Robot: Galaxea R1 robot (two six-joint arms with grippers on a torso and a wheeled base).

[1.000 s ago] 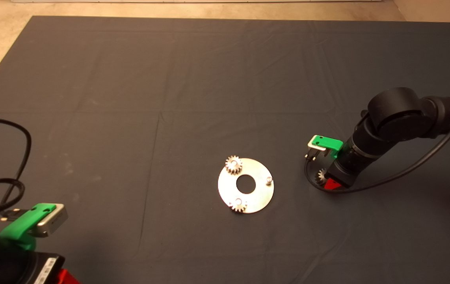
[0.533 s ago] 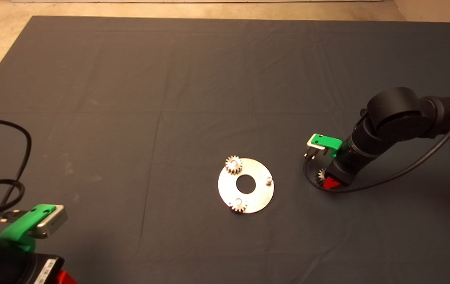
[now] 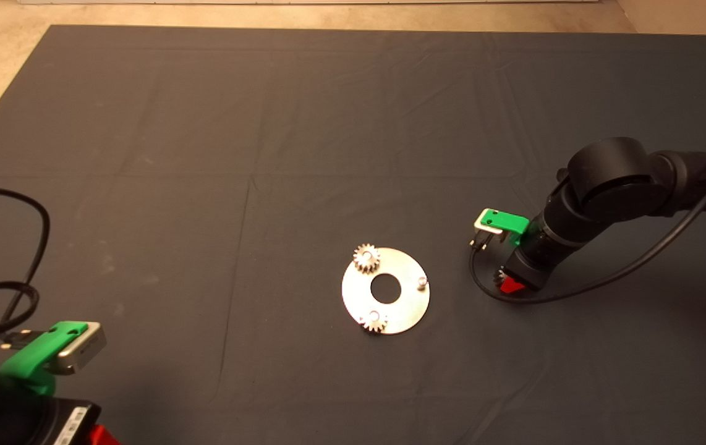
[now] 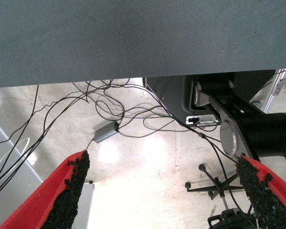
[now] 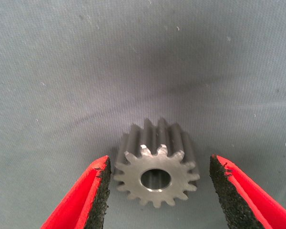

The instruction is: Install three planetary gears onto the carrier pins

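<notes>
The shiny round disc (image 3: pixel 405 303) lies mid-mat. Two silver planetary gears (image 3: pixel 366 257) (image 3: pixel 374 321) sit on two of its carrier pins. The third pin (image 3: pixel 421 282), on the disc's right side, stands bare. Right of the disc a darker grey gear (image 5: pixel 157 179) lies flat on the mat, and only its edge (image 3: pixel 501 274) peeks out under the arm in the head view. My right gripper (image 5: pixel 157 191) is down over it, open, with a pad close on each side and a narrow gap showing at both. My left gripper (image 4: pixel 164 191) is parked open at the lower left.
A black cable (image 3: pixel 483 287) loops on the mat beside the right gripper. The left arm's cables (image 3: pixel 0 290) lie at the mat's left edge. The left wrist view shows floor with wires and a stand beyond the mat's edge (image 4: pixel 133 76).
The right arm has shifted slightly left, toward the disc, so it now covers more of the grey gear. The disc, its two gears and the left arm have not moved.
</notes>
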